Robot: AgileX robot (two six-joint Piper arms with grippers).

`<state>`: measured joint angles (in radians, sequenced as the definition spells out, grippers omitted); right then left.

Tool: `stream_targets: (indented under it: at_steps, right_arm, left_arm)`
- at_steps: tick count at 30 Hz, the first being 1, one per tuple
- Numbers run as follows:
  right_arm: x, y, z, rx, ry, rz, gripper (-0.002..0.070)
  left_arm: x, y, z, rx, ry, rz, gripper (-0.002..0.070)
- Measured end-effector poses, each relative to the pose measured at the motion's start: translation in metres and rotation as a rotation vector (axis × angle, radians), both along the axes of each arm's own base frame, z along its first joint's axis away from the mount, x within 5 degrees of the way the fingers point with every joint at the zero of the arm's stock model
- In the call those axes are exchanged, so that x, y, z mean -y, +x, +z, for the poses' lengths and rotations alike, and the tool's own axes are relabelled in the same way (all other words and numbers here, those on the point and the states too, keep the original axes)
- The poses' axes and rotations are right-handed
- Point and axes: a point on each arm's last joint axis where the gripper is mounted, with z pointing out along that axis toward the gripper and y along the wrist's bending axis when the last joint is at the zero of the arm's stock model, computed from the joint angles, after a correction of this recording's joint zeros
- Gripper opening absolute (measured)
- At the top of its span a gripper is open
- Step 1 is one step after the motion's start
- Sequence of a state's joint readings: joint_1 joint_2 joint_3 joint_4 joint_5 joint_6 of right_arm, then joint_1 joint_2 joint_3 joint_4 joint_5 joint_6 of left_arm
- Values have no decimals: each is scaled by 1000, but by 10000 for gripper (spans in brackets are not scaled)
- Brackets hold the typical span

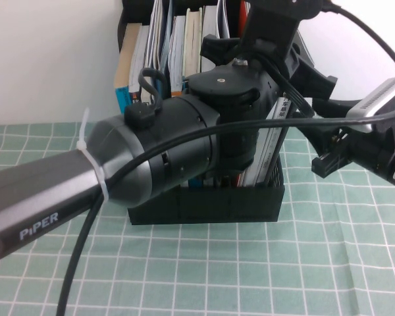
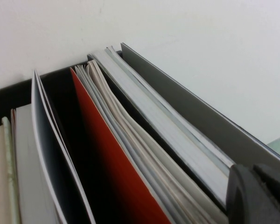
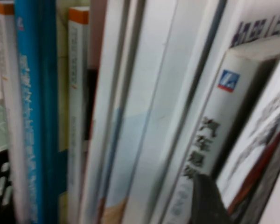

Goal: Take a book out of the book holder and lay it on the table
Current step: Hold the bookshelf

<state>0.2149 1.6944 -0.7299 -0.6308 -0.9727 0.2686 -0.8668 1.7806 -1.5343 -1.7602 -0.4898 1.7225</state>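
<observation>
The black book holder (image 1: 204, 204) stands on the table (image 1: 250, 276), full of upright books. The book (image 1: 271, 141) leans at the holder's right end. Its dark grey back (image 2: 191, 112) shows in the left wrist view and its white front with red (image 3: 256, 163) in the right wrist view. My left gripper (image 1: 270, 46) hangs over the tops of the books, and its tip (image 2: 259, 196) sits at the book's top edge. My right gripper (image 1: 319, 158) is at the holder's right side. It is open (image 3: 246, 205), with nothing between its fingers.
A red-covered thin book (image 2: 112, 163) and other books fill the middle slots. A blue-spined book (image 3: 35, 116) stands at the left end (image 1: 123, 99). A white wall rises behind the holder. My left arm (image 1: 151, 158) covers much of the holder's front.
</observation>
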Motion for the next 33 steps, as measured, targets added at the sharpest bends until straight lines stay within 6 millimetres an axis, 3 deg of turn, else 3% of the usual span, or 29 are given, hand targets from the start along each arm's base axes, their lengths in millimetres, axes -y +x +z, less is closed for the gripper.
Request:
stream_targets:
  at_steps: [9,18,28,33]
  right_arm:
    - [7,5,3,34,4,-97,337]
    - [5,3,-4,-11,-66,-56,337]
    - [3,2,-4,-24,-49,-36,336]
    - [2,1,-5,-30,-48,-27,336]
  left_arm:
    - [2,-1,0,-14,-37,-13,-3]
    - [25,-17,3,-53,-155,-262,-3]
    - [1,8,2,-116,-270,-102,-3]
    - [2,10,-2,-140,-296,-95,-3]
